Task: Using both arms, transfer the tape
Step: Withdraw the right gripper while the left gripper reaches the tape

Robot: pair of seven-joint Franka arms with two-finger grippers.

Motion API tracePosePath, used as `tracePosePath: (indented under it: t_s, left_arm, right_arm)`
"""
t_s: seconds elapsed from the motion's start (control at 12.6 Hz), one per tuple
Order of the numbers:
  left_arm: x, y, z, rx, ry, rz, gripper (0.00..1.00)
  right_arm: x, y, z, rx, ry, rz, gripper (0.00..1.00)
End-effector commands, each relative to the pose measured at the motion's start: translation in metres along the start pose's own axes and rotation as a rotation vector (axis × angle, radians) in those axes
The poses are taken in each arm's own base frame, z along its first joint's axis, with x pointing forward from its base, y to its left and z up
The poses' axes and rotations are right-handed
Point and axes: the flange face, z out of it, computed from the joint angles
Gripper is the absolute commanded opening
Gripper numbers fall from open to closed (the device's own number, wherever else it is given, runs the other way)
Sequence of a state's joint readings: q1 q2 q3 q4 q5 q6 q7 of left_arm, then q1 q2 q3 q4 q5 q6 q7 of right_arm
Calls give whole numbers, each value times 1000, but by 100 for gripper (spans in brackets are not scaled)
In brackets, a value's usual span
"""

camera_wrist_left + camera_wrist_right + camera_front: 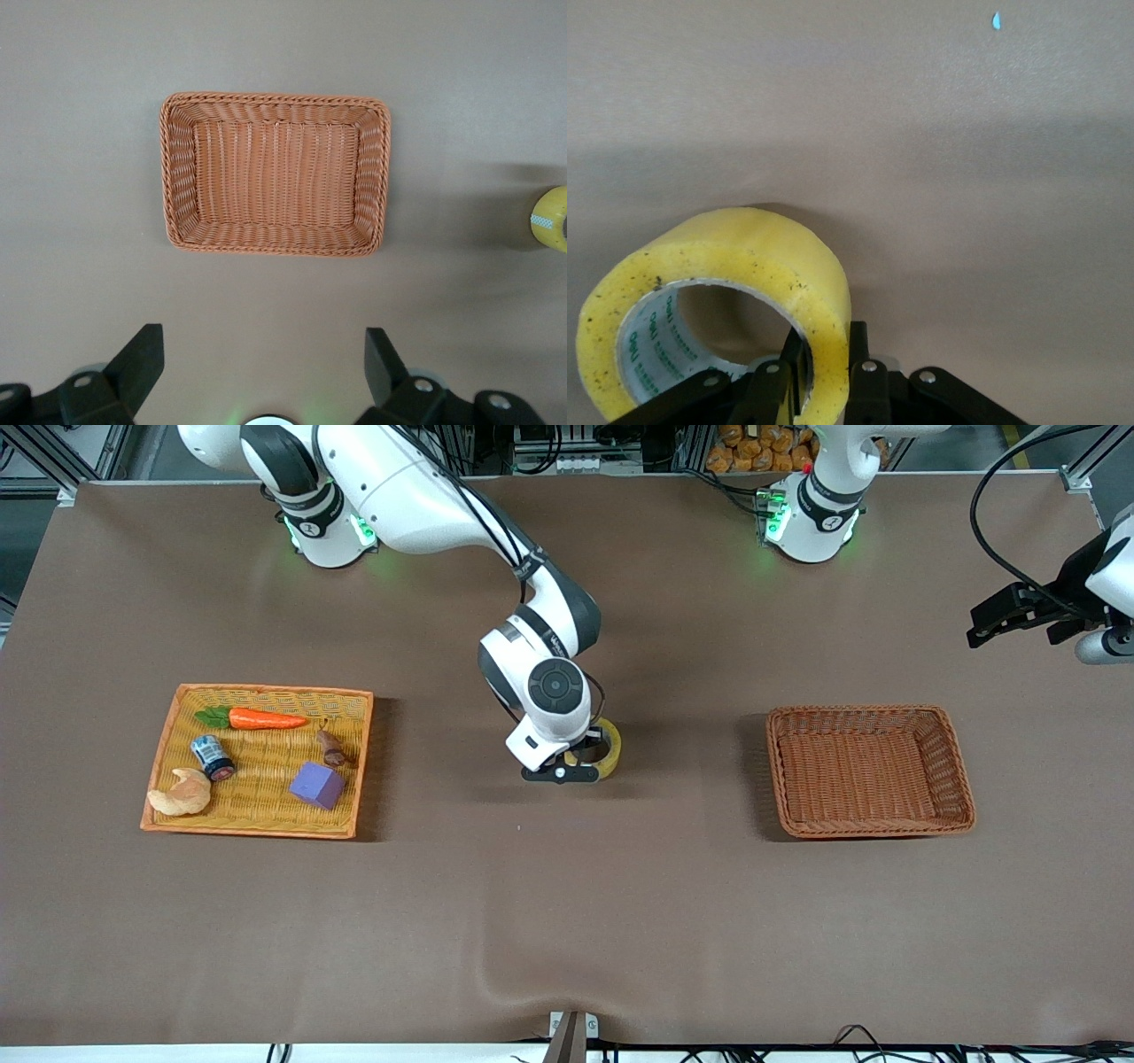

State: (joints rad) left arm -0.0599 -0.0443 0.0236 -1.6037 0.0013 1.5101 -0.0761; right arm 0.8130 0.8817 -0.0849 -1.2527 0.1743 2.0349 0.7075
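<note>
Right gripper (567, 766) pinches tape (607, 748) at mid-table, arm bent down; left gripper (264, 367) waits, wide.

tape (735, 266): yellow, grey-white core | basket (948, 753): orange-brown weave | tray (168, 735): yellow, orange rim | cube (316, 785): purple

**What I cannot see**

My right gripper (567, 769) hides part of the tape (608, 749) from the front camera. The left wrist view's edge cuts the roll off. My left gripper (992, 624) runs off the front view's edge. The small can's (213, 756) label is unreadable.
</note>
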Motion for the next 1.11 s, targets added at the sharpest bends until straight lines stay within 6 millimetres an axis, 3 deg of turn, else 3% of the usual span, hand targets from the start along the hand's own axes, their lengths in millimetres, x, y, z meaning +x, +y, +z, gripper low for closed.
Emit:
tracePosePath:
  t_s: [0.0,0.08,0.16,0.24,0.32,0.56,0.72,0.8,0.95,1.03]
  left_arm:
    - [-1,-1,-4,-26,-6,-6,100]
    - [0,-2,-3,-26,-8,-6,100]
    - [1,1,-2,-25,-9,-7,100]
    - [1,7,-2,-25,-9,2,100]
    - [3,15,2,-26,-14,15,100]
    - [18,73,26,-86,-21,34,100]
    - [30,145,65,-91,-35,65,100]
    - [36,186,93,-103,-41,78,100]
    - [46,261,148,-148,-14,79,100]
    - [42,305,180,-160,-3,90,100]
  right_arm:
    - [9,-2,-18,13,28,30,62]
    - [11,0,-33,26,38,24,77]
    - [25,16,-51,35,50,35,93]
    - [29,34,-81,34,40,38,100]
    - [35,60,-113,30,58,50,100]
    - [55,145,-197,77,119,43,100]
    - [47,196,-218,59,127,29,100]
    - [50,245,-232,67,170,63,100]
    - [40,317,-246,92,173,70,100]
    - [36,349,-255,100,174,71,100]
